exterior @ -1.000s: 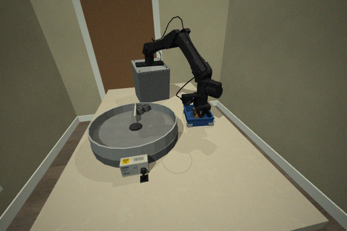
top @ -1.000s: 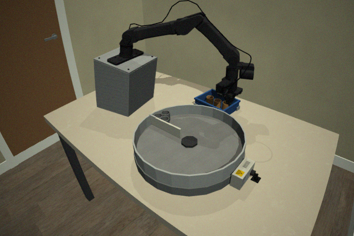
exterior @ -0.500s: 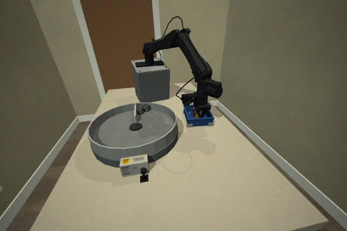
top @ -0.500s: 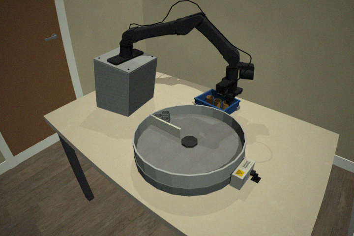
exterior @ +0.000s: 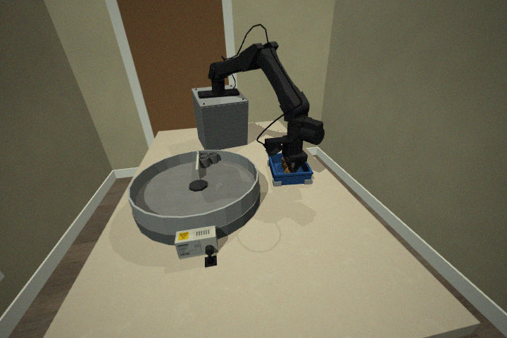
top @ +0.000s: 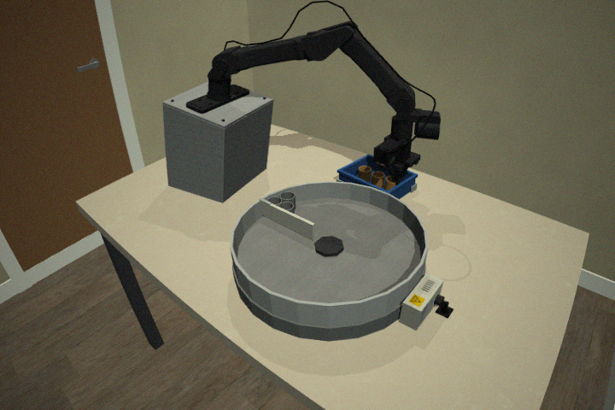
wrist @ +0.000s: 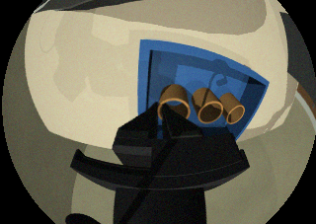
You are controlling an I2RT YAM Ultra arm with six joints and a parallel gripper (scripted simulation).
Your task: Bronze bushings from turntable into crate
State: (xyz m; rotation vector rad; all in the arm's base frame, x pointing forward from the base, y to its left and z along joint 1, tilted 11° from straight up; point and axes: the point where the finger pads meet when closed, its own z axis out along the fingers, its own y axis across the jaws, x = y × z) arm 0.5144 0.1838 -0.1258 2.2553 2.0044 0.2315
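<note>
My gripper (top: 396, 178) (exterior: 293, 169) (wrist: 161, 106) is low in the blue crate (top: 402, 190) (exterior: 291, 179) (wrist: 143, 71). It is shut on the wall of a bronze bushing (top: 389, 182) (wrist: 173, 92), which is upright in the crate. A middle bronze bushing (top: 377, 179) (wrist: 203, 99) and a farther bronze bushing (top: 364, 172) (wrist: 230, 105) stand beside it. The turntable (top: 325, 316) (exterior: 170, 224) holds three steel bushings (top: 287, 198) (exterior: 205, 161), close together against the divider near its rim. No bronze bushing shows on the turntable. The arm partly hides the crate in the top and exterior views.
A pale divider (top: 289, 218) (exterior: 197, 161) runs from the turntable's rim towards its dark hub (top: 328, 246) (exterior: 198, 185). A white box (top: 420, 303) (exterior: 196, 241) is at the turntable's side. The arm's grey pedestal (top: 221, 155) (exterior: 222, 123) stands behind the turntable.
</note>
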